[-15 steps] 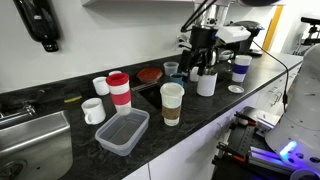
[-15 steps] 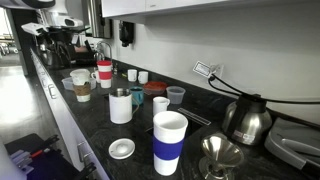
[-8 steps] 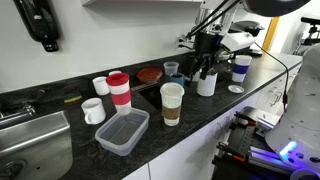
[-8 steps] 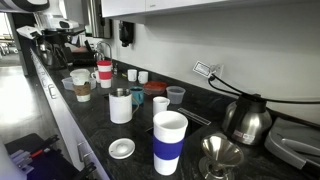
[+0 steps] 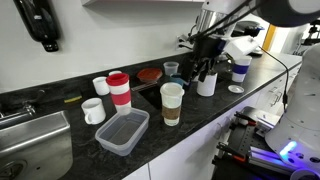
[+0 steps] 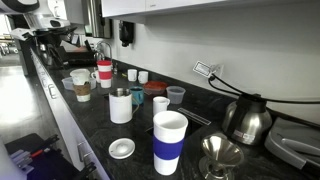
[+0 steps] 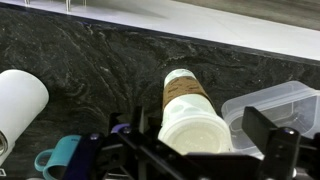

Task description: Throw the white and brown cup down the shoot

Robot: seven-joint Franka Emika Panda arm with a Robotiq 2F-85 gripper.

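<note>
The white and brown cup (image 5: 172, 103) stands upright on the dark counter, a white lid on top and a brown sleeve around its middle. It also shows in an exterior view (image 6: 81, 84) and in the wrist view (image 7: 190, 108), seen from above its lid. My gripper (image 5: 201, 66) hangs above the counter, to the side of the cup and higher than it. In the wrist view the gripper (image 7: 203, 142) is open and empty, and its two dark fingers frame the cup's lid without touching it.
A clear plastic container (image 5: 122, 131) lies beside the cup. A red and white cup (image 5: 119, 88) and a white mug (image 5: 93, 110) stand nearby. A white cup (image 5: 206, 83), a blue and white cup (image 5: 241, 68) and a sink (image 5: 30, 140) are also on the counter.
The arm has swung a little away from the white cup, toward the white and brown cup. The gripper stays open. No object has moved.
</note>
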